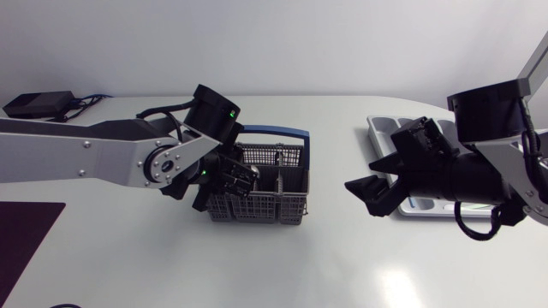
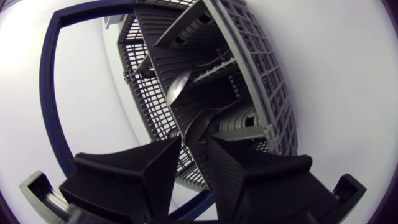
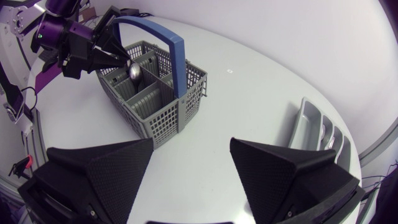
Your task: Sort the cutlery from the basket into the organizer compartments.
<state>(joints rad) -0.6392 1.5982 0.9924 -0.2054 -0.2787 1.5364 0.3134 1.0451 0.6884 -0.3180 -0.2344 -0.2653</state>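
The grey basket [image 1: 274,204] with a blue handle stands mid-table. My left gripper [image 1: 229,180] reaches into its left side from above. In the left wrist view its fingers [image 2: 163,163] stand slightly apart, open, with the bowl of a spoon [image 2: 200,123] right at their tips. A second spoon [image 2: 177,88] stands farther along in the basket [image 2: 261,68]. The right wrist view shows that gripper [image 3: 121,59] at the spoon [image 3: 134,71] in the basket [image 3: 158,115]. My right gripper [image 1: 370,195] hangs open and empty between the basket and the white organizer [image 1: 381,128], its fingers [image 3: 106,165] wide apart.
The organizer [image 3: 308,121] lies at the table's right edge with some cutlery [image 3: 333,140] in one compartment; my right arm covers most of it in the head view. A black box [image 1: 38,104] sits at the back left. A dark mat [image 1: 26,227] lies front left.
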